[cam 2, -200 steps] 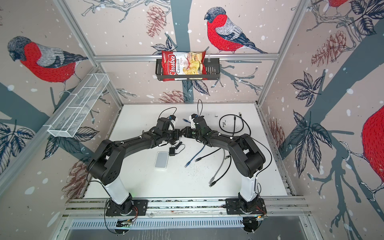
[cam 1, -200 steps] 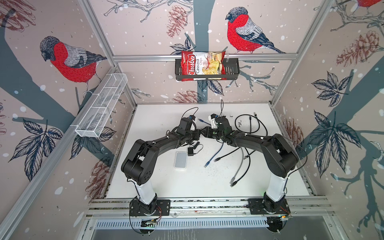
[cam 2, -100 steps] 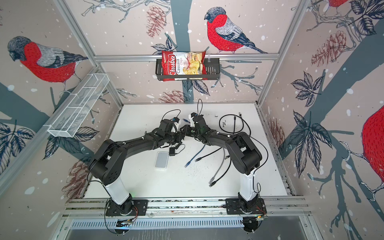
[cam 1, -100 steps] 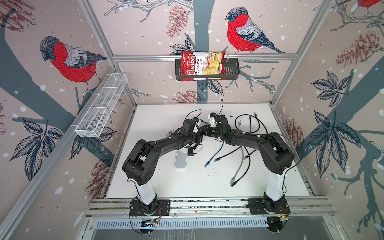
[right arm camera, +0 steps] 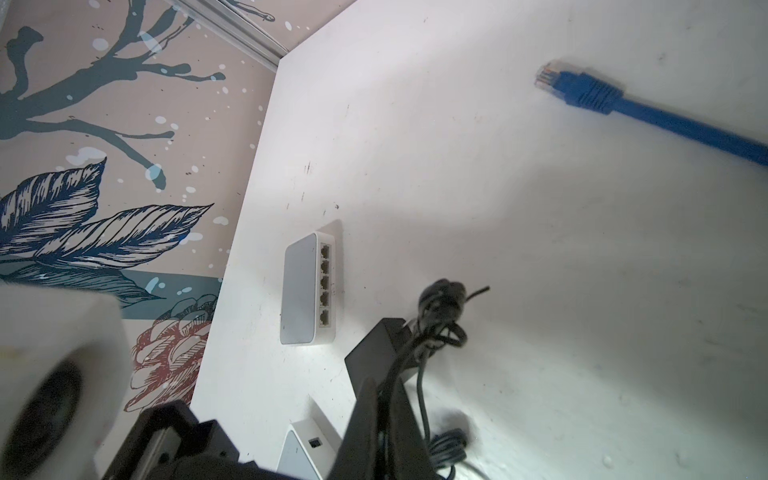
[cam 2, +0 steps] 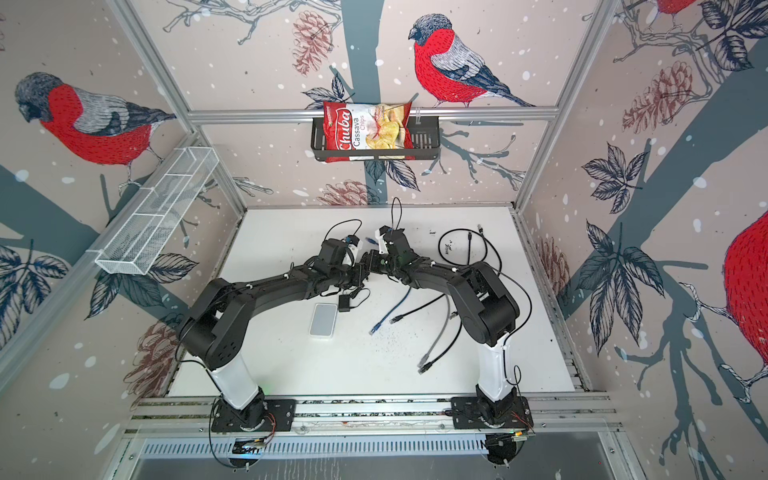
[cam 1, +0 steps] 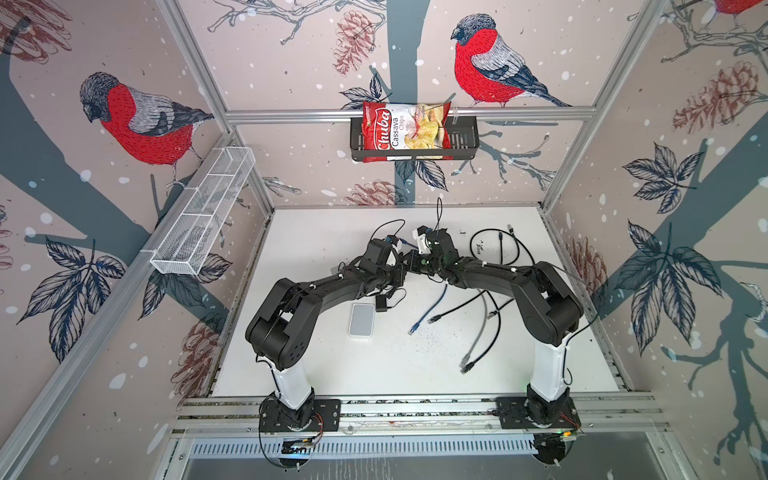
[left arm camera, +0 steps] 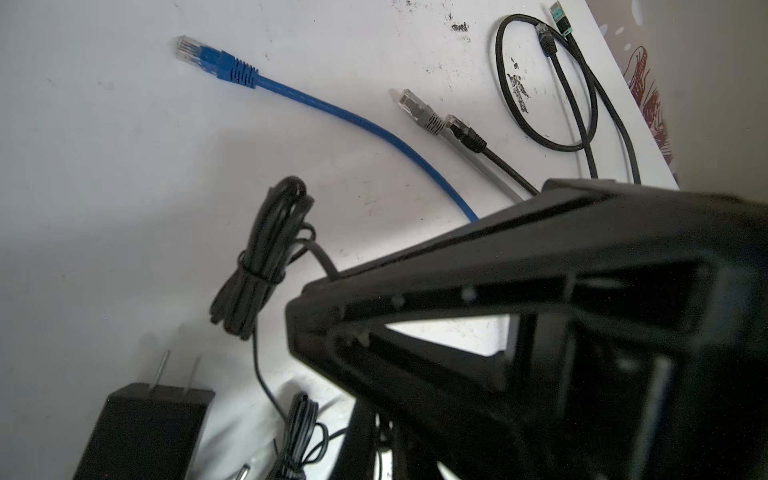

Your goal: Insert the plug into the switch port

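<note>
Plug end of the power cord: all I get is a small metallic tip [left arm camera: 246,472] at the edge of my left wrist view, blurred, lying on the table [cam 1: 415,374], not in the switch [cam 1: 362,322]. The switch lies flat on the table near my left arm [cam 1: 332,286], its side with a single port facing the black adapter [right arm camera: 380,343], which sits just beside its far corner in both top views. The adapter cord is tied in a bundle [left arm camera: 259,257] next to the adapter, with a loose thin strand leading off it. My right gripper [right arm camera: 384,388] is pressed together, and that thin strand runs right along its fingertips; looks like a pinch, but I can't confirm it. My left gripper [left arm camera: 297,326] hangs above the table near the bundle. Its fingers converge at the tip, nearly closed. In both top views the two wrists meet nose to nose over the middle of the table, with both arms reaching in. The blue cable [cam 1: 428,311], grey cable [cam 1: 478,332] and black cables [cam 1: 498,249] lie loose to the right. On the back wall, a chips bag [cam 1: 405,131] sits in a black basket [cam 1: 461,137].
</note>
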Controlling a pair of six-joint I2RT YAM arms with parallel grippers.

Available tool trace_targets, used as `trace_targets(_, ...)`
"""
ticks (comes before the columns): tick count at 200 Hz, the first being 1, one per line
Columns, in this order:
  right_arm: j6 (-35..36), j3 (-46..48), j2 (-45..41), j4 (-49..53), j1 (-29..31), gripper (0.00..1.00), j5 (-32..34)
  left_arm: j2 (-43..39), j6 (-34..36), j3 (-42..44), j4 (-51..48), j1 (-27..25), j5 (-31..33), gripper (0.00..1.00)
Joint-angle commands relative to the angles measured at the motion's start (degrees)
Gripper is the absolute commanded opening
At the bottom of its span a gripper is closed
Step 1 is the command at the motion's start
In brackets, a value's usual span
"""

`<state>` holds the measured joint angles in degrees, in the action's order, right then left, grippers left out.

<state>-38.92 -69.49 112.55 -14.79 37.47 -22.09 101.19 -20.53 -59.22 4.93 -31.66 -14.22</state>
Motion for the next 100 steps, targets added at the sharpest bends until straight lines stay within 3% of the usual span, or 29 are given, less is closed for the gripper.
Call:
trace_targets(1,0.41,-0.82,0.11,0.79,-0.12,0.09,-2.92,-0.27,0.44,0.8,3.7,-0.08,-0.01,0.25)
trace_targets(20,0.66,-1.51,0.03,1.33,-0.21,0.08,-2.96,-0.8,0.18,1.74,4.87,-0.16,-0.17,0.39)
trace_targets(44,0.95,-2.13,-0.05,2.04,-0.38,0.08,-3.53,-1.08,-0.06,3.49,6.52,-0.13,-0.42,0.47)
trace_targets(100,0.6,-2.23,-1.29,2.78,-1.17,0.09,-6.52,-1.56,0.62,7.01,12.55,-0.14,0.31,0.45)
